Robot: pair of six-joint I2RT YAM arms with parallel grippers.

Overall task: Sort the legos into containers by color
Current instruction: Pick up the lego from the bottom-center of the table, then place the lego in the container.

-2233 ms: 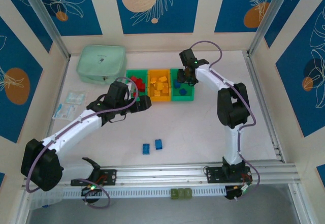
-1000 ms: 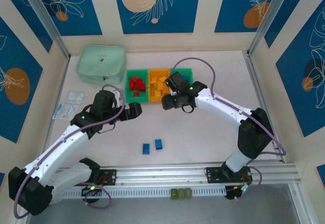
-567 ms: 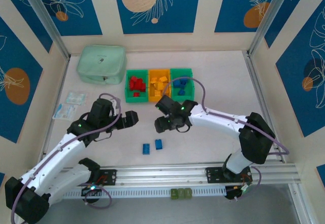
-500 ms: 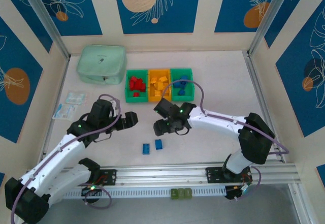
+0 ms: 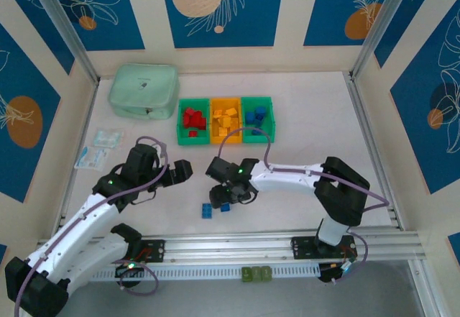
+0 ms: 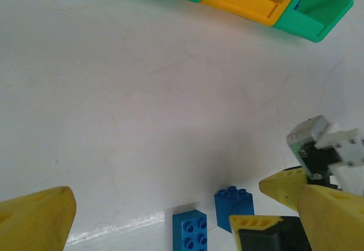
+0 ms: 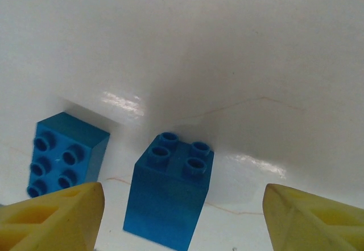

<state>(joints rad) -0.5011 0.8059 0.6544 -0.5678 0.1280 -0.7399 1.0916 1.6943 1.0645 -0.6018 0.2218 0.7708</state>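
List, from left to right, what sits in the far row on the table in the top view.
mint-green pouch → left green bin with red legos → orange-yellow bin with yellow-orange legos → right green bin with blue legos

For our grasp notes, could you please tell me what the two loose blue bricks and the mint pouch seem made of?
The taller blue brick and the flatter blue brick look like hard moulded plastic with a smooth finish: crisp edges, round studs, even colour. The mint pouch seems to be soft fabric, matte, with rounded corners; its exact material is unclear.
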